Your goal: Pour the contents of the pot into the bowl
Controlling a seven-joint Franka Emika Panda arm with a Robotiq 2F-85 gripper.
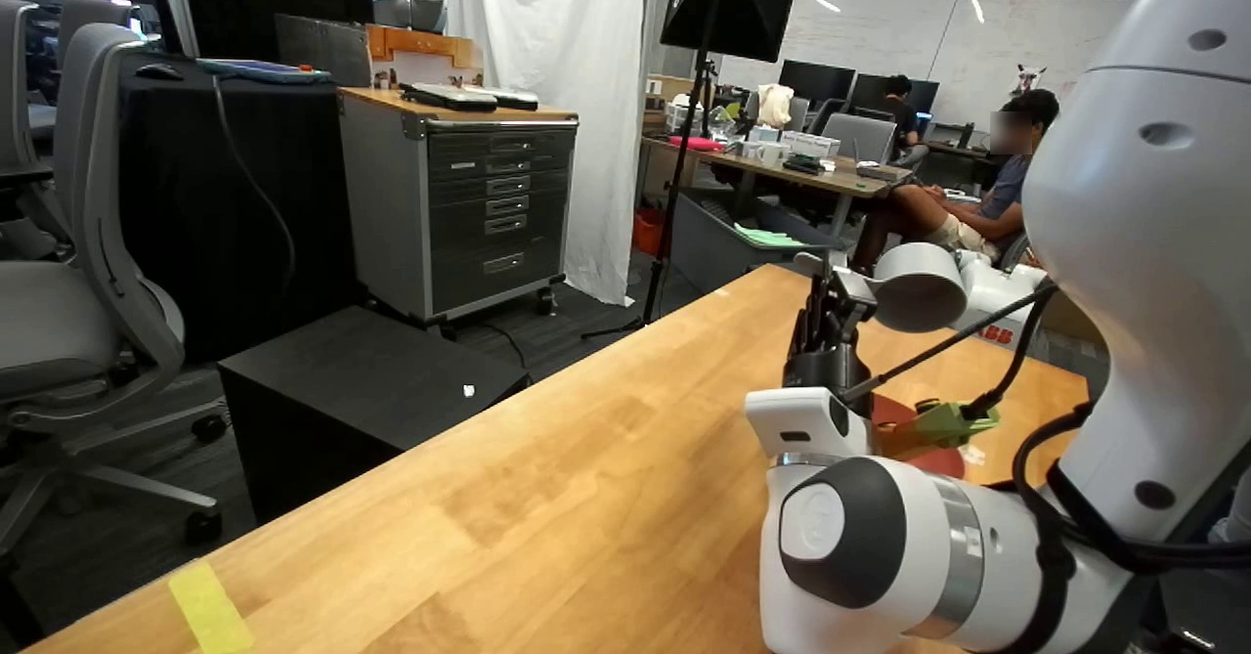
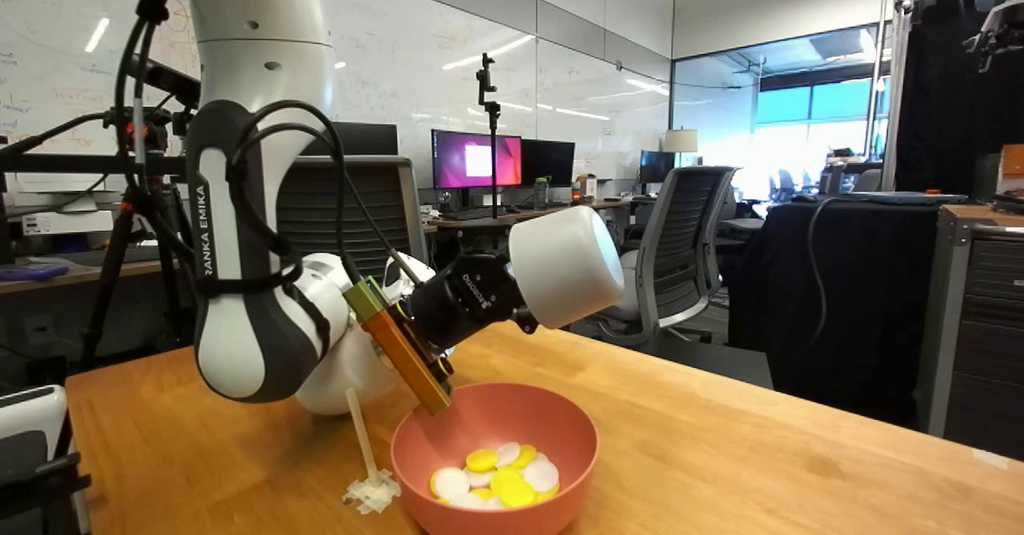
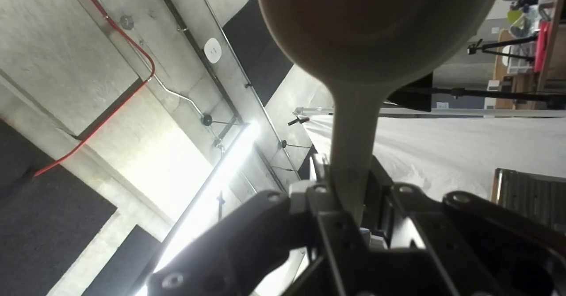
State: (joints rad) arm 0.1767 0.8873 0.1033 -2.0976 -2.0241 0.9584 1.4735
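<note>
The small whitish-grey pot (image 1: pixel 917 287) is held up in the air, strongly tilted; it also shows in an exterior view (image 2: pixel 560 267). In the wrist view the pot (image 3: pixel 376 30) is in shadow, and no pieces show in it. My gripper (image 3: pixel 351 176) is shut on the pot's handle. The salmon-red bowl (image 2: pixel 424 455) stands upright on the table, below and beside the gripper; the arm mostly hides it in an exterior view (image 1: pixel 894 414). The contents, several yellow and white round discs (image 2: pixel 512 483), lie in the bowl.
A thin pale stick (image 2: pixel 362 435) stands in a whitish crumpled scrap (image 2: pixel 374 491) next to the bowl. The orange and green wrist part (image 2: pixel 404 355) hangs close over the bowl's rim. Yellow tape (image 1: pixel 210 607) lies near the edge of the wooden table (image 1: pixel 586 498).
</note>
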